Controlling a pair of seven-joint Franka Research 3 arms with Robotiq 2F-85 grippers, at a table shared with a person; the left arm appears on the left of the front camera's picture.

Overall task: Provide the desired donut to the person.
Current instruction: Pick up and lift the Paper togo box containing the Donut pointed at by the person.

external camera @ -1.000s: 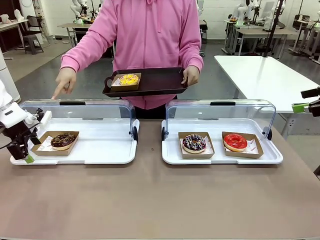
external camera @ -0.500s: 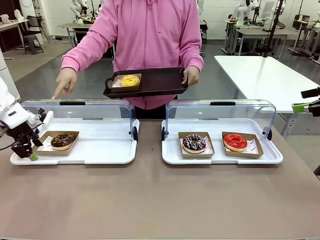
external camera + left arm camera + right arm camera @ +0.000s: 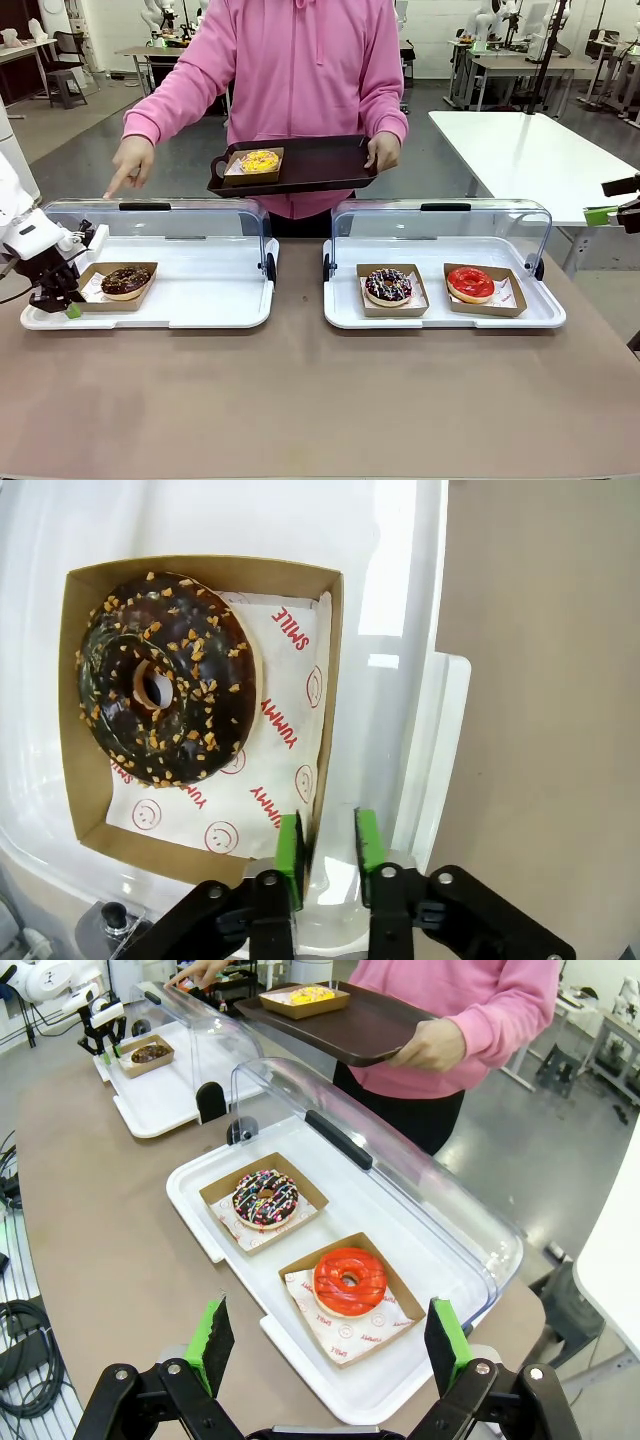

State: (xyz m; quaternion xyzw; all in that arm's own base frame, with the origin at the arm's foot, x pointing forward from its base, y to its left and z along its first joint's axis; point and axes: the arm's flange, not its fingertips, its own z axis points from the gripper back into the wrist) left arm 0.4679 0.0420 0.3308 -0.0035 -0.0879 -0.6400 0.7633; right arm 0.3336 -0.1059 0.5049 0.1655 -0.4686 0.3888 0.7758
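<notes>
The person (image 3: 300, 70) in a pink hoodie stands across the table and points a finger (image 3: 110, 190) down at the left display case. Their other hand holds a dark tray (image 3: 320, 165) bearing a boxed yellow donut (image 3: 258, 160). A chocolate donut with nut bits (image 3: 126, 281) (image 3: 160, 680) lies in a cardboard box (image 3: 330, 630) in that case. My left gripper (image 3: 68, 305) (image 3: 328, 842) straddles the box's near wall, jaws narrow, with a slit of white still showing beside the wall. My right gripper (image 3: 328, 1345) (image 3: 610, 212) hangs wide open off the table's right side.
The left case's white base (image 3: 200, 300) has its clear lid (image 3: 150, 215) raised behind. The right case (image 3: 440, 318), lid up, holds a sprinkled chocolate donut (image 3: 388, 286) (image 3: 265, 1198) and a red glazed donut (image 3: 470, 284) (image 3: 350, 1280). The brown tabletop (image 3: 320, 400) in front is bare.
My left gripper has come down and forward to the box's corner, and its jaws have narrowed from wide to a slim gap around the box wall. The person's pointing hand holds still.
</notes>
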